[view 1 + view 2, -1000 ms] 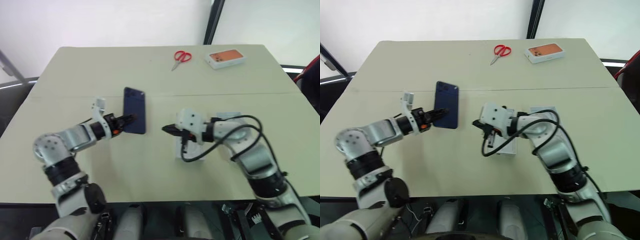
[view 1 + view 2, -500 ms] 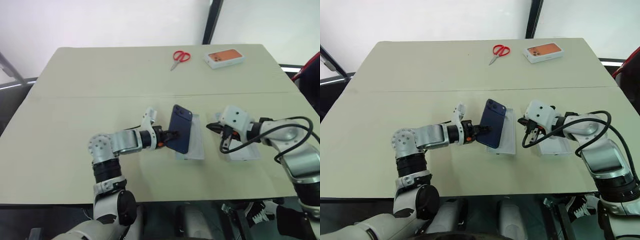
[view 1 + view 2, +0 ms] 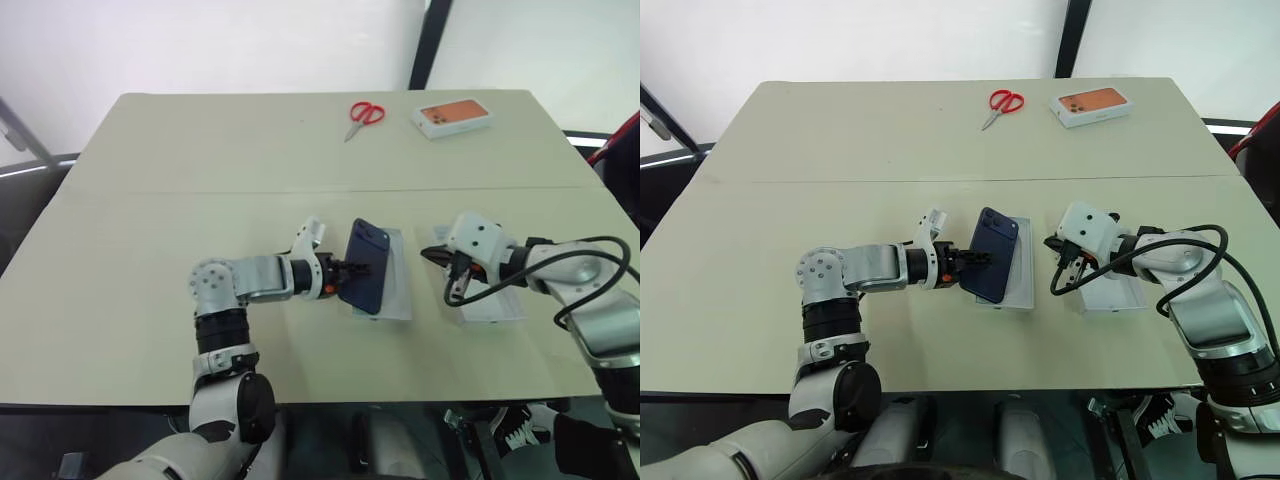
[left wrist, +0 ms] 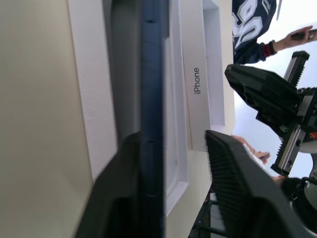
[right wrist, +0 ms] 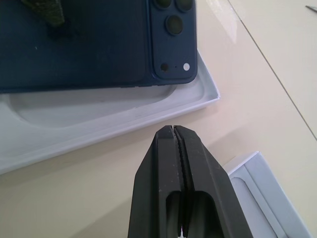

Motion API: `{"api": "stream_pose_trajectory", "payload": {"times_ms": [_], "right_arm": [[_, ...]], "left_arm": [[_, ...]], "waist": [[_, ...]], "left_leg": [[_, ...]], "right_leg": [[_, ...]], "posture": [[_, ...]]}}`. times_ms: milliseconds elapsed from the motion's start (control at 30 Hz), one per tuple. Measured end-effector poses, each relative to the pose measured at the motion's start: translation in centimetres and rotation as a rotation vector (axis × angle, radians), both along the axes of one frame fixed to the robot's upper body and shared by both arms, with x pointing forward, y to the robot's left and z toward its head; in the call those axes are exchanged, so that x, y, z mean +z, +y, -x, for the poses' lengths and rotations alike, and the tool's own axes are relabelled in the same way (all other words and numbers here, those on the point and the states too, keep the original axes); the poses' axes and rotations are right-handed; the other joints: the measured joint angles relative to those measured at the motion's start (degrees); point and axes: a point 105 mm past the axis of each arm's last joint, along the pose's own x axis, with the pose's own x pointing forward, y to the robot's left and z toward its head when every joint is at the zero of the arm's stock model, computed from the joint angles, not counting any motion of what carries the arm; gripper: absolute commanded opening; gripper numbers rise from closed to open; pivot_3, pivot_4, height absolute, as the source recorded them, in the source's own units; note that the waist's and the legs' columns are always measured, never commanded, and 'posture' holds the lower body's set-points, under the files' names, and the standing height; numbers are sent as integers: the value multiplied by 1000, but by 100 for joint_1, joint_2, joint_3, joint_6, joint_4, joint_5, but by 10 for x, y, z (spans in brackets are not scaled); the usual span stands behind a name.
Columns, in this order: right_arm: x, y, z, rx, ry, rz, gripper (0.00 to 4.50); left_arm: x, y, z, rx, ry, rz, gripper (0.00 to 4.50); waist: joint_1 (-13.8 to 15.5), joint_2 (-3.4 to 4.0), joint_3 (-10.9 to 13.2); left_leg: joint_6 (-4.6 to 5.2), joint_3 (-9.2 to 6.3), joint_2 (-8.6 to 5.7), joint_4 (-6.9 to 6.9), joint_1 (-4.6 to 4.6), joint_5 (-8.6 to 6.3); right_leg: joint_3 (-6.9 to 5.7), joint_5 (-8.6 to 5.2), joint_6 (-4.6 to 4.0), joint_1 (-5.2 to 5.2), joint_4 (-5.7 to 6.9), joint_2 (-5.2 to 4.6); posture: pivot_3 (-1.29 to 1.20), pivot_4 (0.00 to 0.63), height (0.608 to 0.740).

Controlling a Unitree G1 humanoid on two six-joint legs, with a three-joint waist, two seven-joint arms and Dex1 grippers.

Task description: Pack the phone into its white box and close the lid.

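Observation:
The dark blue phone (image 3: 368, 265) stands tilted over the white box (image 3: 400, 292) at mid-table, one long edge down in it. The box's inside (image 5: 124, 119) looks white with a rounded recess. My left gripper (image 3: 348, 270) is open around the phone's raised edge. In the left wrist view the phone (image 4: 151, 99) rests against one finger (image 4: 119, 198) and stands apart from the other. The lid (image 3: 495, 305) lies upside down to the right, with "iPhone" on its side (image 4: 197, 87). My right gripper (image 3: 432, 256) is shut and empty, between the box and the lid.
Red scissors (image 3: 363, 113) and a white box with an orange top (image 3: 452, 117) lie at the table's far edge. A person (image 4: 252, 25) stands beyond the table on the right side.
Both arms swung to the right. The left one carried the phone from left of centre to over the white box. The right gripper moved off that box to beside the lid.

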Motion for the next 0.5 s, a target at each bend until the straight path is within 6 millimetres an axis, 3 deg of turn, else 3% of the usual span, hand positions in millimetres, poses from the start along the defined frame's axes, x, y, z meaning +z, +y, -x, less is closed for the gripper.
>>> {"api": "stream_pose_trajectory", "payload": {"times_ms": [67,200,500], "right_arm": [[0,1,0,2,0,1,0],[1,2,-1,9,-5,1,0],[-3,6,-2,18,2,-6,0]], "left_arm": [[5,-4,3,-25,-24,15,4448],[12,-12,11,-86,-71,13,4448],[23,4,25,-196,-224,-55,4448]], "waist": [[0,0,0],[0,0,0],[-3,4,-2]], "left_leg": [[0,-1,0,3,1,0],[0,-1,0,5,1,0],[-1,-3,2,7,2,0]], "right_leg": [[0,0,0,3,0,0],[0,0,0,4,-1,0],[0,0,0,7,0,0]], "posture": [[0,150,740],[0,150,740],[0,150,740]]}}
